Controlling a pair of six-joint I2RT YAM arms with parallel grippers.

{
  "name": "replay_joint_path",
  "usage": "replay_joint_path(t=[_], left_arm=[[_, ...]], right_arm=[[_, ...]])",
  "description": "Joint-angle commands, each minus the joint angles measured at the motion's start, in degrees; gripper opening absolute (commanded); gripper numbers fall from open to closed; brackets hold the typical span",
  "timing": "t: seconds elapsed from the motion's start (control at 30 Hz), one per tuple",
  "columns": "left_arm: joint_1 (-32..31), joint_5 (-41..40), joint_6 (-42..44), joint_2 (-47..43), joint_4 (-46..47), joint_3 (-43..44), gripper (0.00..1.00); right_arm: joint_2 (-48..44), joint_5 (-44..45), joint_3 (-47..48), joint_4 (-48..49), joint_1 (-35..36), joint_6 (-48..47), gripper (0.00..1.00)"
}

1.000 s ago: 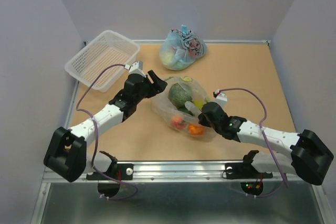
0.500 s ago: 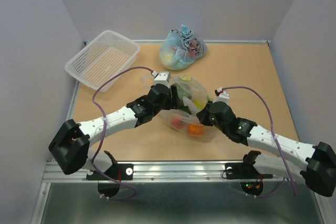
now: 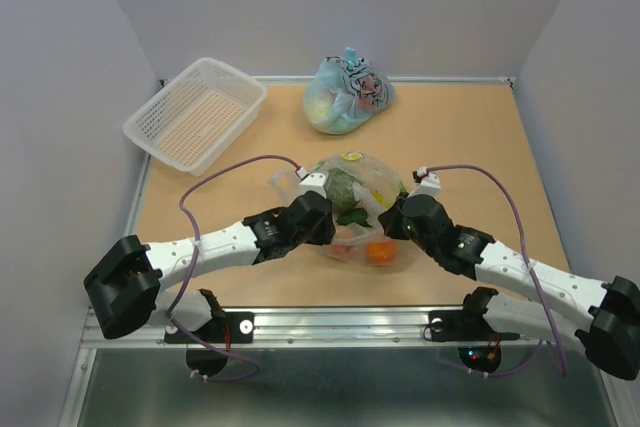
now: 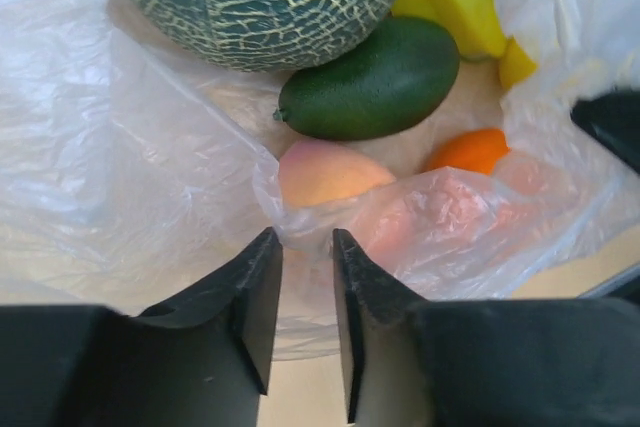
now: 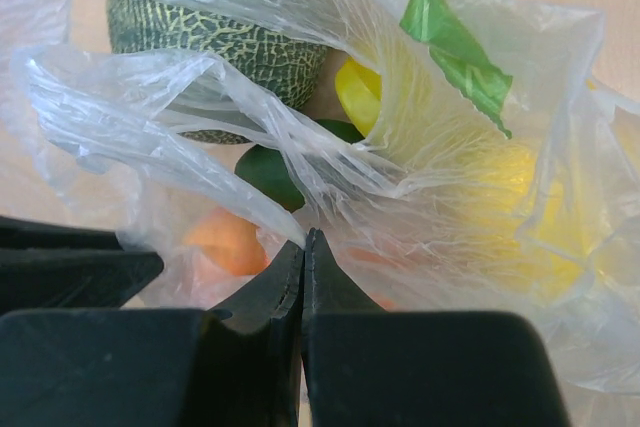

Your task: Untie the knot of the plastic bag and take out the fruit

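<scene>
My tan tabletop (image 3: pixel 470 147), carrying three things.
White basket (image 3: pixel 196 113) back left, blue bag (image 3: pixel 347 95) at the back, plastic bag (image 3: pixel 372 185) in the middle near me.

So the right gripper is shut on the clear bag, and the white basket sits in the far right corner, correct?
No. The white basket sits in the far left corner, as the top external view shows. The right gripper is indeed shut on the clear bag.

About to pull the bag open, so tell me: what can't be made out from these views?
Top view: tips of left tool and right tool, hidden under their wrists.
Left wrist: whether plastic bag film lies between the parted jaws.
Right wrist: lemons, blurred behind crinkled film.
Knot: not identifiable anywhere.
</scene>
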Motion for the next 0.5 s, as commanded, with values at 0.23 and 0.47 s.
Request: replay_joint_path(t=[0.23, 0.47], left_arm=[[-2.58, 7.96, 0.10, 1.68, 2.66, -3.81, 0.00], [-3.45, 8.76, 1.77, 2.56, 3.29, -2.67, 0.00]], right_arm=[[2.28, 0.32, 0.24, 0.38, -0.24, 2.03, 0.30], [0.08, 1.63, 1.20, -3.55, -0.24, 1.76, 0.52]])
